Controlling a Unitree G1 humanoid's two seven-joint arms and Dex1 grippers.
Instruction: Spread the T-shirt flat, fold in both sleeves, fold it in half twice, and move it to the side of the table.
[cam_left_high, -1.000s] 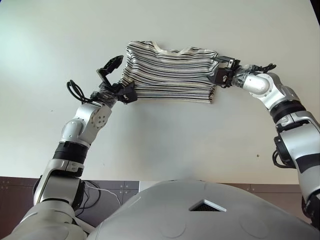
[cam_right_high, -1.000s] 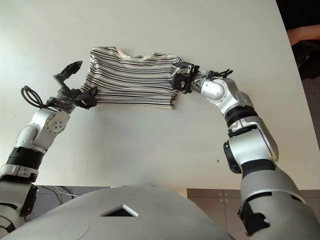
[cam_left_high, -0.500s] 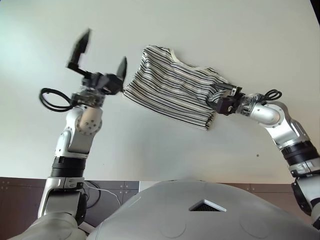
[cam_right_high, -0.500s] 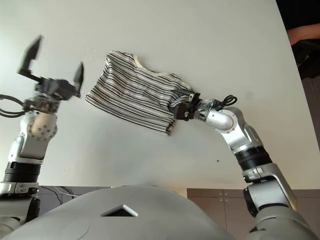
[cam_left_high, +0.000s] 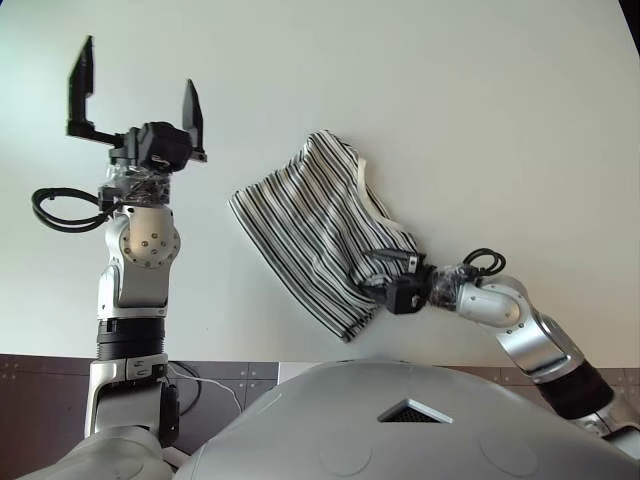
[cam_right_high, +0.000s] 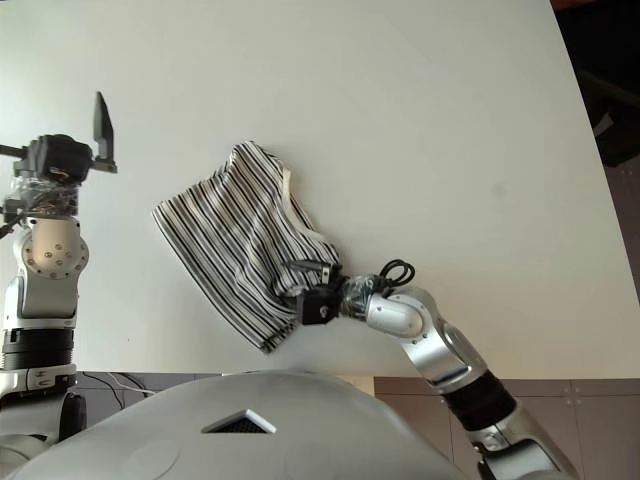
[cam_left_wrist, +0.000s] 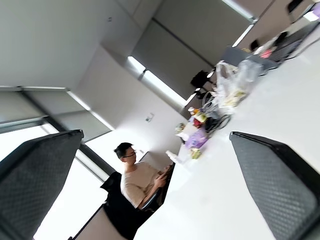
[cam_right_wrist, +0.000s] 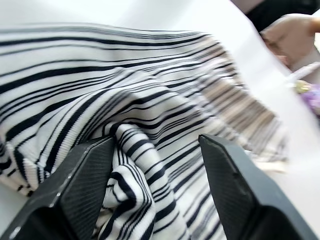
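Lying folded askew, striped T-shirt (cam_left_high: 300, 228), right tool (cam_left_high: 379, 278) gripping corner

Your black-and-white striped T-shirt (cam_left_high: 315, 235) lay folded, set diagonal on table (cam_left_high: 480, 120), near corner bunched by table's front edge, collar facing right.

Ribbed cloth T-shirt (cam_left_high: 312, 232) (matt table (cam_left_high: 480, 120))

T-shirt (cam_left_high: 310, 235) now nearer and askew.
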